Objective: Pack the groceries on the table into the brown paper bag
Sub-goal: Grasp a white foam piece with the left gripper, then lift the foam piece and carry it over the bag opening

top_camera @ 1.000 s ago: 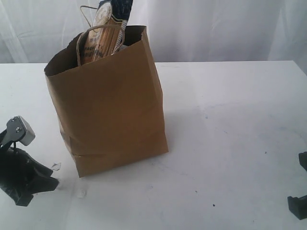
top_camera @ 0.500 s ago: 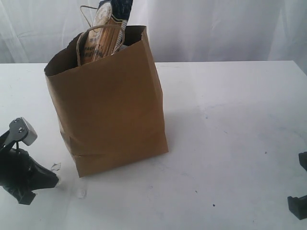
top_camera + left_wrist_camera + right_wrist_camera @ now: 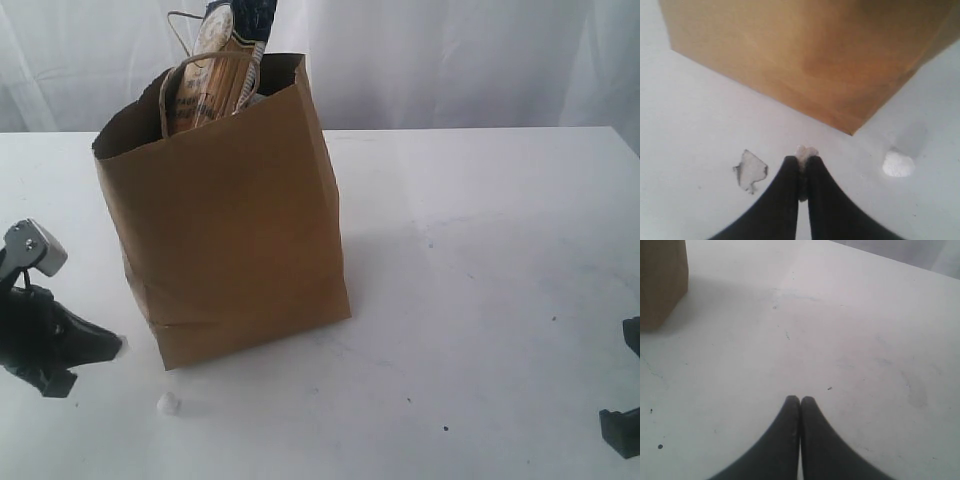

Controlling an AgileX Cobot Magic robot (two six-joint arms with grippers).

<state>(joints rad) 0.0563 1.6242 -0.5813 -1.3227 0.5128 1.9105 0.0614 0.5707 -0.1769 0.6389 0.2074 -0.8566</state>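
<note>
Risen, the left claw (image 3: 804, 161) pinches a white lump (image 3: 806, 150); second lump (image 3: 167, 404) lies near bag (image 3: 230, 220); right claw (image 3: 800, 402) pressed together.

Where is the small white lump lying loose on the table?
The small round white lump lies on the white tabletop at the exterior view's lower left, just before the tall brown paper bag's near corner.

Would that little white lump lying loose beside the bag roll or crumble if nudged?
The white lump looks rounded, so a nudge would probably roll it. It is tiny beside the brown paper bag, so it is likely very light. Its rough, chalky surface hints it might crumble under a hard squeeze.
</note>
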